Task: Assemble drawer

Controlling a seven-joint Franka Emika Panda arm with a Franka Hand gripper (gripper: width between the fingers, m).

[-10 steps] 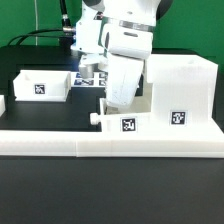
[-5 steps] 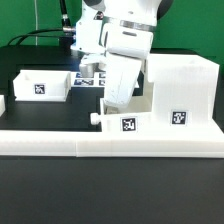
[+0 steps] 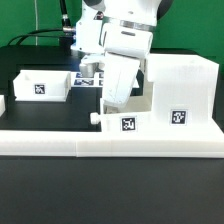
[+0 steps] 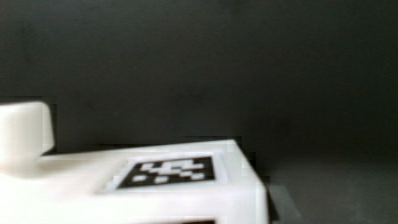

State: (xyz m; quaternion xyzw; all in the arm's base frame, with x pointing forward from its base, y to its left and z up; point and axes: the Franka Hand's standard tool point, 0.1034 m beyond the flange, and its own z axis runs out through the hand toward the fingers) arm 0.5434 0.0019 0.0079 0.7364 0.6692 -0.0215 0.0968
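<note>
On the exterior view's left, the spare tray (image 3: pixel 38 86) sat alone on the black table (image 3: pixel 110 195), well apart from the arm. My read was that it was parked there to stay clear until its turn.

Just right of it and farther back, a bit of the marker board (image 3: pixel 88 78) showed behind the arm.

At centre, the gripper (image 3: pixel 113 98) hung low over the second tray (image 3: pixel 125 122). The wrist housing hid the fingers, and the wrist view showed only a tagged white top (image 4: pixel 175 170) and no pads. I couldn't tell whether they were clenched, released or grasping anything.

The second tray lay against the far side of the long low wall (image 3: pixel 60 143), with its knob (image 3: pixel 97 118) pointing to the exterior view's left. Its other end was at the casing (image 3: pixel 185 85). I judged the wall was working as a straight-edge to keep the tray square for a push into the casing.

On the right, the casing stood upright against the same wall, tag facing the camera. That should brace it against sliding.

I couldn't make out how far in the tray was.
</note>
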